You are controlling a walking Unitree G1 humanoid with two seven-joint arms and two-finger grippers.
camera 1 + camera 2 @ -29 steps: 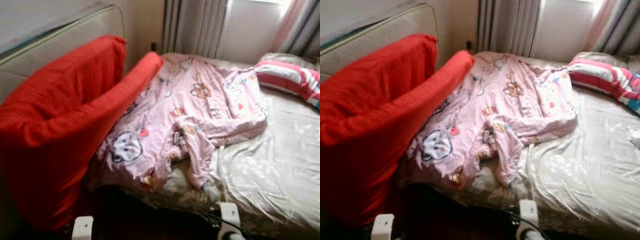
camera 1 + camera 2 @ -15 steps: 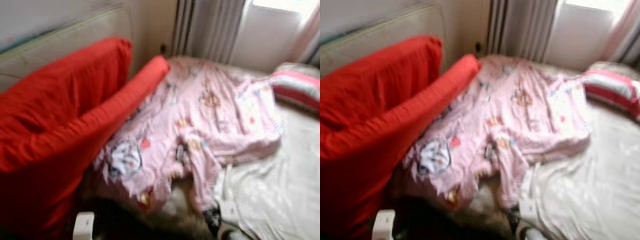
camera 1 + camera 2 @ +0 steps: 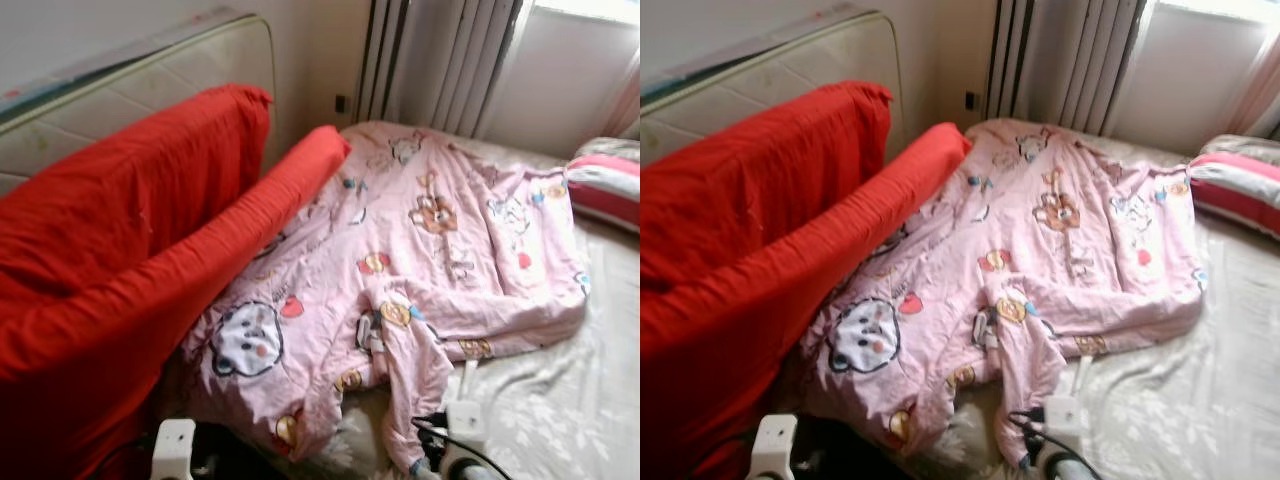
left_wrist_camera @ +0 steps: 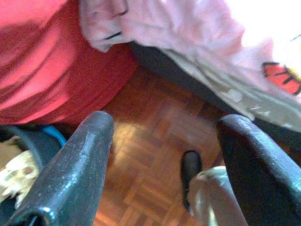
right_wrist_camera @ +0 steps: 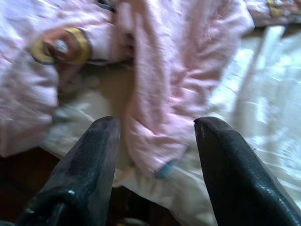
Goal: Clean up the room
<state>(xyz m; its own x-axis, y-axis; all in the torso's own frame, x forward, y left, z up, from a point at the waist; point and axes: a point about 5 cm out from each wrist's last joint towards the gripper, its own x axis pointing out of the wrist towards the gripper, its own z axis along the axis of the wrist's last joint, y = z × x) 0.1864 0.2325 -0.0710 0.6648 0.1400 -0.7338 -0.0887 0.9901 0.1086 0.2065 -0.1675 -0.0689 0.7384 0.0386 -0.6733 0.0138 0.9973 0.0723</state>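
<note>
Over the last second my view has swung: the striped pillow [image 3: 607,187] has slid toward the right edge of what I see, and the pink blanket [image 3: 420,270] now sits more central and sharper. Nothing on the bed looks moved, so I read this as my own turn and step, not a change in the room. For tidying, I judge that I am squared up on the blanket and the next job is to straighten it.

The blanket lies crumpled across the left and middle of the bed [image 3: 560,420], one corner hanging over the near edge of the mattress, its left side pressed against the red cushion [image 3: 120,270] that leans there. Behind the cushion a mattress [image 3: 150,85] stands on edge against the wall.

My right end effector [image 5: 155,165] is apart, its fingers straddling the hanging fold of blanket at the bed's edge without touching it. My left end effector [image 4: 164,169] is also apart, low over the wood floor [image 4: 150,155] beside the cushion's base, holding nothing.

Room is tight on my left, between the cushion and the bed edge. To my right the sheet is bare and open, so that looks like the side to pull the blanket toward.
</note>
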